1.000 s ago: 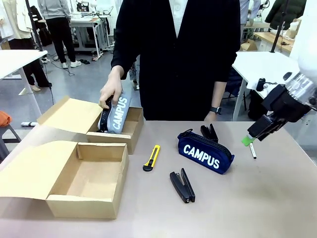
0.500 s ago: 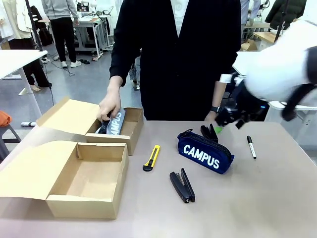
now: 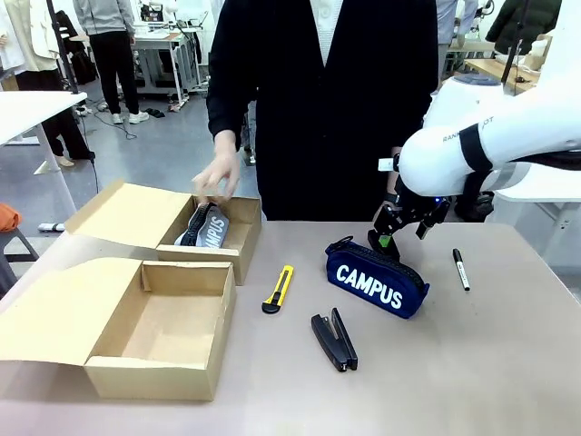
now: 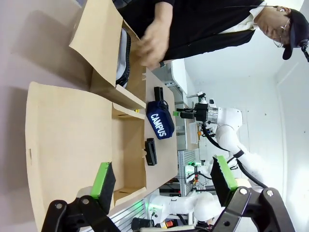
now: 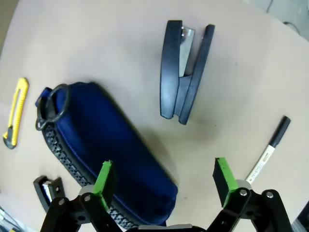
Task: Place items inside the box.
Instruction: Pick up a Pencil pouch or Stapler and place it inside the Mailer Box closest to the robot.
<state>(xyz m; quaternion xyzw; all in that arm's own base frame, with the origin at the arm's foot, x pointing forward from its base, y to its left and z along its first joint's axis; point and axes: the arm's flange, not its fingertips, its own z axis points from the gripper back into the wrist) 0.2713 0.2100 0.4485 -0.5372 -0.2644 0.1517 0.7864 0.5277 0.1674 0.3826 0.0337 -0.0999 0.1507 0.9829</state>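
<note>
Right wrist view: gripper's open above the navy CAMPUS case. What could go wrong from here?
1. The right gripper looks off-centre: one finger appears over the navy CAMPUS case, so descending straight may press on it rather than straddle it.
2. The person's hand hovers above the far box holding the grey pencil case; a delivery there could meet it.

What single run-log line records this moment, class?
right pincer: open above navy pencil case | left pincer: open, empty | grey pencil case: in far box | person's hand: above it
</note>
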